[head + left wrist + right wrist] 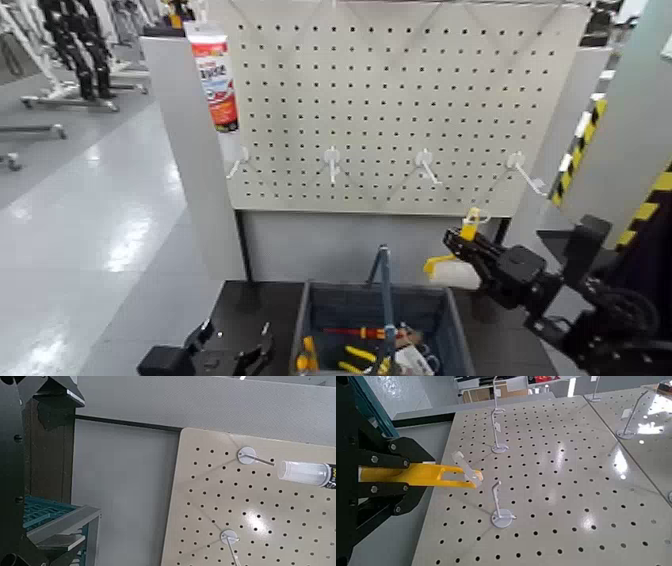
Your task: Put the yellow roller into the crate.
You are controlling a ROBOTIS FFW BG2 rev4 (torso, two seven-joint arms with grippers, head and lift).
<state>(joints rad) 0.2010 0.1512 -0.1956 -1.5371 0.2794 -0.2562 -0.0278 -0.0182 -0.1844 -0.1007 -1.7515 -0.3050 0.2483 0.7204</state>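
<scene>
A glossy pale floor (110,215) is stretching away on the left, and a perforated board (380,100) is standing upright behind the dark desk (260,310). I'm holding the yellow roller (455,273) up on the right side of the crate (455,325), in front of the board's lower right corner. My right gripper (466,244) is keeping its fingers closed on the yellow handle; one end of that handle is poking up past them, and the white sleeve is hanging just beside the crate's right rim, above its level. In the right wrist view the handle is extending out from between the fingers toward the board.

The crate is sitting on the desk, its tall centre handle (387,300) standing upright. Inside, I'm seeing a red screwdriver (350,332) lying crosswise, with yellow-handled pliers (358,354) nearer me and more small items bunched on the right, too jumbled to name. A yellow-orange tool (308,355) is showing at the left wall.

My left gripper (236,350) is waiting over the desk, left of the crate, its fingers standing apart with nothing between them. Four white hooks (333,163) are lining the lower board, and a red-and-white tube (215,80) is hanging at its upper left.
</scene>
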